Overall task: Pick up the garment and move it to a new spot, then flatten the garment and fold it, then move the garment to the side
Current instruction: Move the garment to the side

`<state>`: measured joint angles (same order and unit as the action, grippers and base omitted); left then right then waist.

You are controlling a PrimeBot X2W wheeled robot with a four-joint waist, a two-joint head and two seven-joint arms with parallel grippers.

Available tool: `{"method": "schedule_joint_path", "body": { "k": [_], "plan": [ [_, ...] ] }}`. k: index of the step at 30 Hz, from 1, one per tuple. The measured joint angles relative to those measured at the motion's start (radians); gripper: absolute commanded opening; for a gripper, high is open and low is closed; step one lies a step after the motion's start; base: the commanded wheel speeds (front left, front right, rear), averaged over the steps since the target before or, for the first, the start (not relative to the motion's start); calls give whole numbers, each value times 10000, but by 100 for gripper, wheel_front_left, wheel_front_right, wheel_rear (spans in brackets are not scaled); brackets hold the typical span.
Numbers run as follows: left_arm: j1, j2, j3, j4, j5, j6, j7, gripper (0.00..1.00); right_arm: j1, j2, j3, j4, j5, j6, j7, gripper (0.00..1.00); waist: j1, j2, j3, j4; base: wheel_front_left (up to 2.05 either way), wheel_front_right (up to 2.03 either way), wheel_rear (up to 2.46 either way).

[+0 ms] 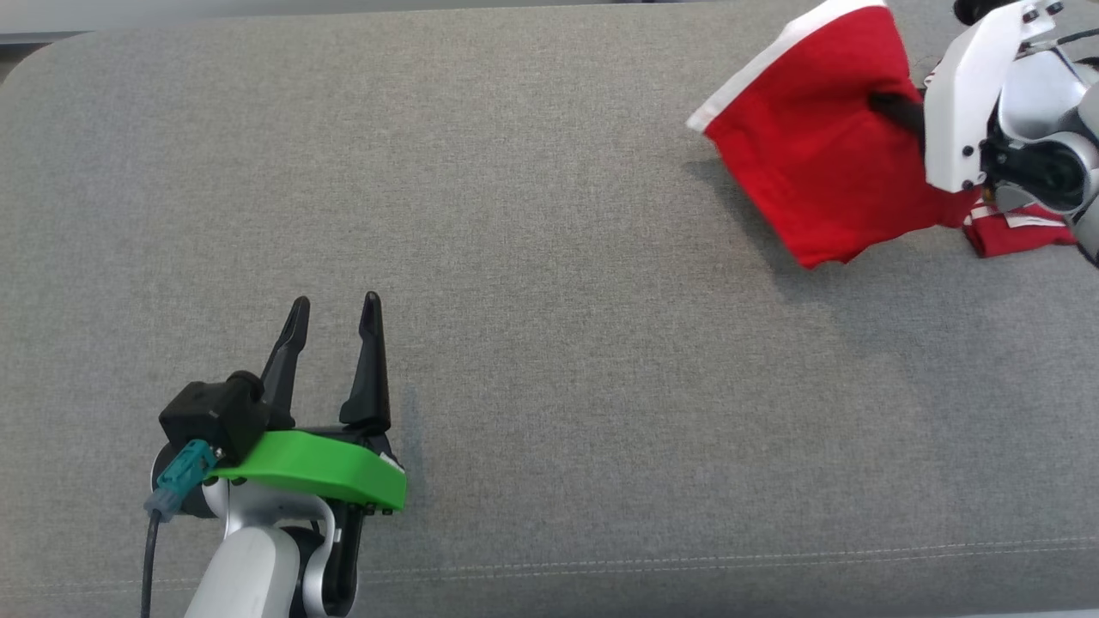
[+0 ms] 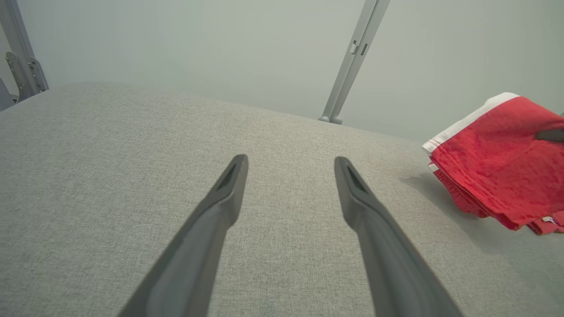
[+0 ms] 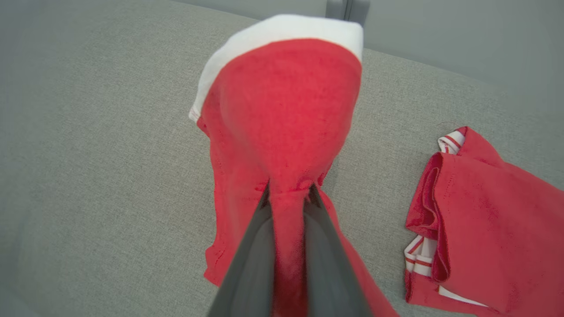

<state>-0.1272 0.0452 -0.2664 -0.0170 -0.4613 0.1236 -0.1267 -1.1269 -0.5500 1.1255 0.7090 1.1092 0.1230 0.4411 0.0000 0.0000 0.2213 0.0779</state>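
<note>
Garment on the move: the carry looks best aimed at the broad bare stretch of the grey upholstered cushion (image 1: 549, 343) across the left and centre of the head view, with the cloth lifted high enough for its hanging corner to clear the surface. It should travel slowly so the loose folds neither swing nor slip from the pinch, and come down well away from the other red cloth at the right. At the lower left of the head view the left gripper (image 1: 336, 300) hovers over the cushion, its two dark fingers spread wide, grasping nothing, touching nothing and well apart from the cloth; its own wrist view shows the left gripper (image 2: 291, 162) the same way, with bare cushion between the fingers. At the upper right of the head view the red garment (image 1: 816, 137), white-banded along one edge, hangs from the right gripper (image 1: 889, 107). In the right wrist view the right gripper (image 3: 291, 193) is clenched on a bunched fold of the red garment (image 3: 286, 101). Whether the lowest corner is clear of the cushion cannot be told. Just beside it at the far right a second red piece (image 3: 484, 220) with striped trim lies folded on the cushion
</note>
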Motion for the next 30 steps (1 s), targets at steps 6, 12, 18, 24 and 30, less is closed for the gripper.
{"method": "schedule_joint_path", "body": {
  "k": [6,12,18,24,30],
  "plan": [
    [0,-4,-13,-15,2,0,29,100,-336,-491,69,54,-234,0,190,0,0,0,63,-49,0,0,0],
    [-2,-4,17,-244,88,0,119,100,-347,-608,-182,176,-12,2,307,0,0,0,254,-90,0,0,0],
    [-8,23,117,-453,290,0,215,100,-602,-803,-351,305,69,0,364,0,0,0,510,-128,0,0,0],
    [-135,46,136,-819,470,0,307,100,-881,-1264,-430,612,-25,-104,362,0,0,0,849,-151,0,0,0],
    [-376,77,148,-1191,629,0,428,100,-1034,-1440,-357,790,-401,-153,171,0,0,0,1219,-170,0,0,0]
  ]
}}
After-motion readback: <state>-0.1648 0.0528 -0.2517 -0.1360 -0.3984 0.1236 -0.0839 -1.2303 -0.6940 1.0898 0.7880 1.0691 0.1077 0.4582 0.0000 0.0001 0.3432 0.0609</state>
